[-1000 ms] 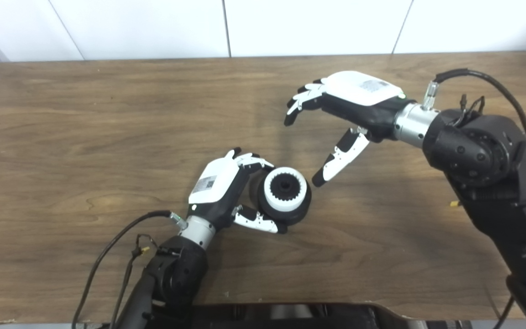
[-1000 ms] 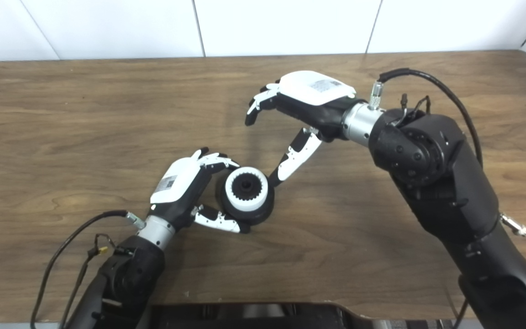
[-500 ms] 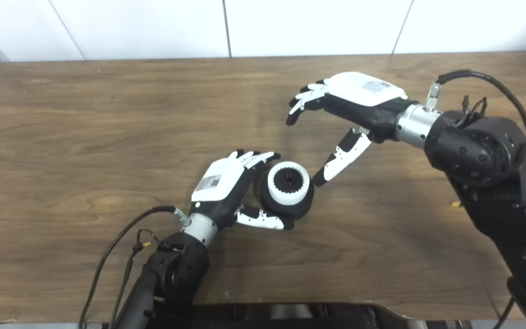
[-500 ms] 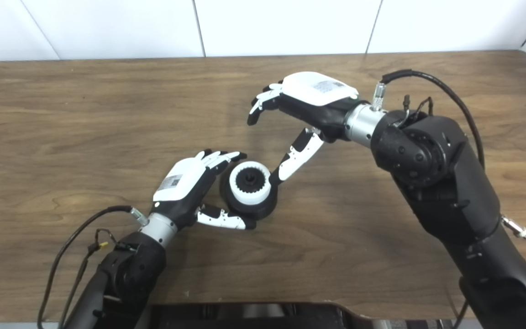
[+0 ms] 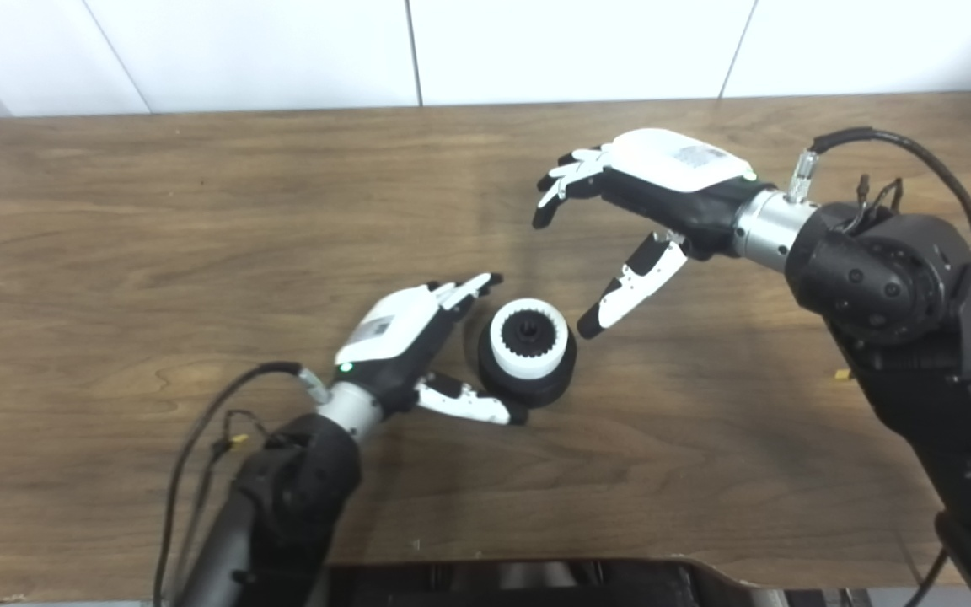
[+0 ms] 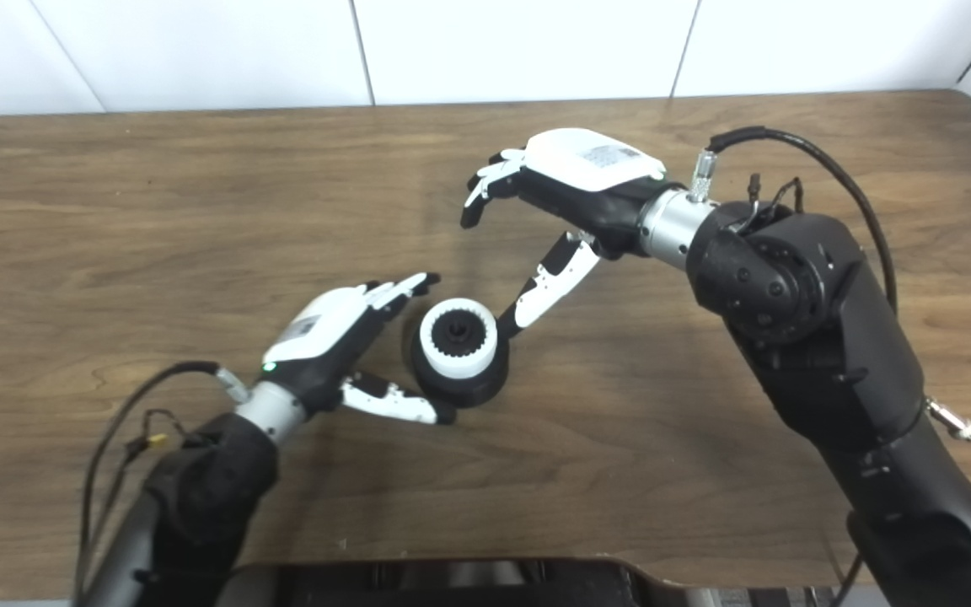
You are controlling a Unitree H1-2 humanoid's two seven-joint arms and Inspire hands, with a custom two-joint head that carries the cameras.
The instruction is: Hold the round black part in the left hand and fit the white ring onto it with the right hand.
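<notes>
Black part: the round black part is seen resting on the wooden table, near the middle.
White ring: the white ring is already seated on top of the black part, teeth facing inward.
Left hand: the left hand has been opened. A second ago its fingers were curled around the black part; now they are spread apart and pulled back, and only the thumb tip lies just beside the part's lower edge.
Right hand: the right hand is held open above the table, fingers apart, nothing gripped. Little has changed there.
What it means: the part has been let go with the ring on it, so the fitting looks done.
</notes>
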